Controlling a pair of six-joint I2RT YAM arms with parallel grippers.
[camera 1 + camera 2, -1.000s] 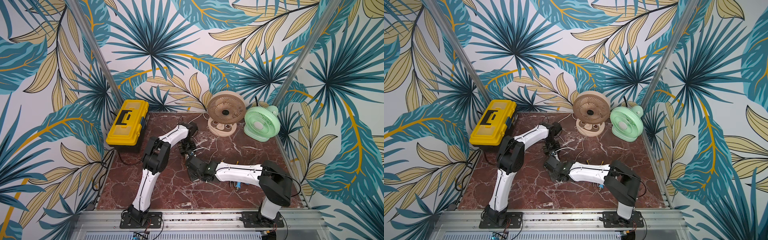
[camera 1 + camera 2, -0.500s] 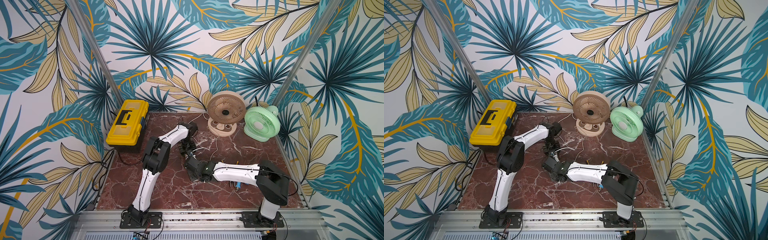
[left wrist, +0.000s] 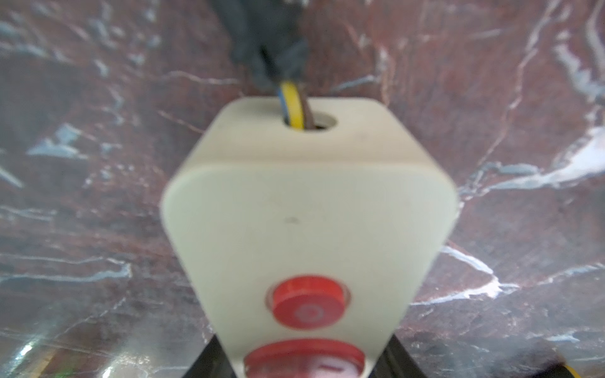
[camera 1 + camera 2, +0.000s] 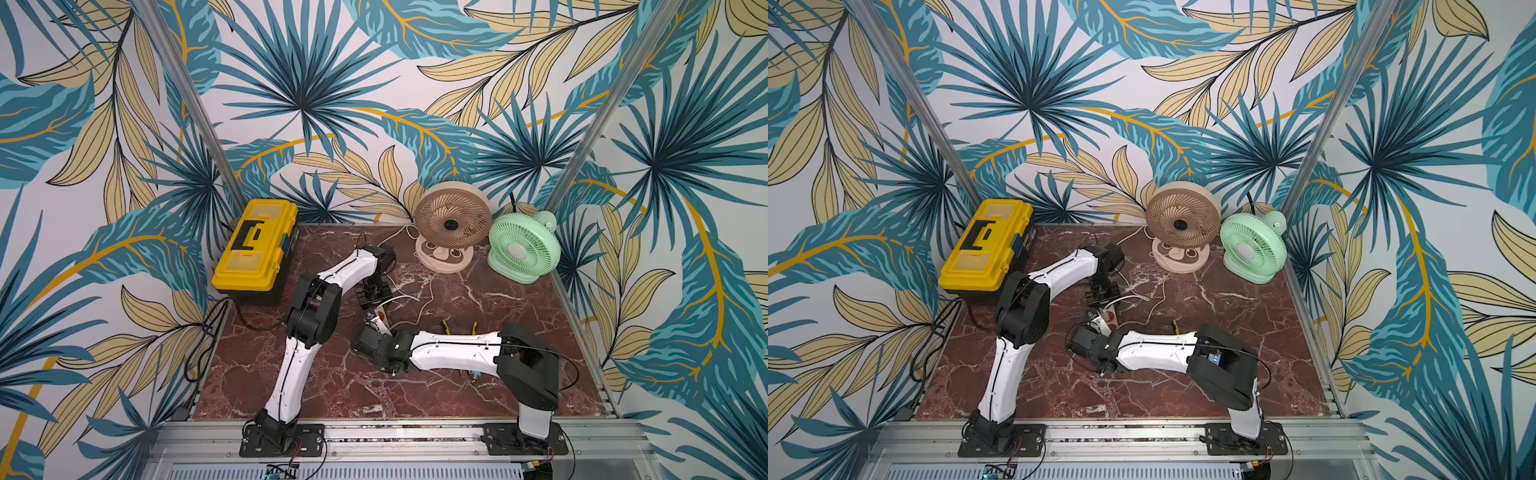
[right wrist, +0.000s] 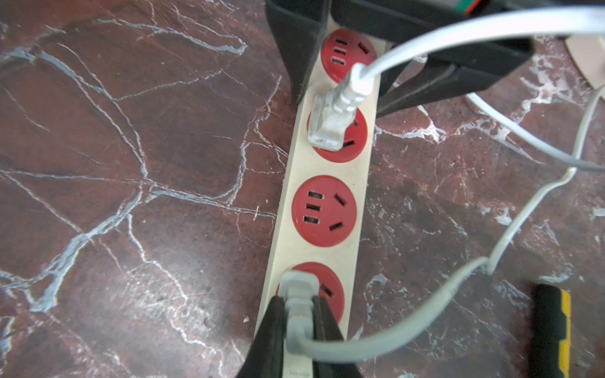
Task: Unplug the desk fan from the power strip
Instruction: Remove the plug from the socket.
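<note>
Closing since a moment ago, the right end effector [image 5: 296,306] now pinches the grey plug [image 5: 296,284] in the end hole of the power strip [image 5: 327,168]. The left end effector [image 5: 343,98] squeezes the strip's other end, down on the red worktop [image 5: 131,196].

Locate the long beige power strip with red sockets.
In a top view the power strip lies mid-table, left gripper clamping one end, right gripper at the other.

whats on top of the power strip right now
A white plug and a grey plug sit in two sockets of the power strip, the grey one pinched by the right claw. The socket between them is bare. The plugs' prongs are hidden.
</note>
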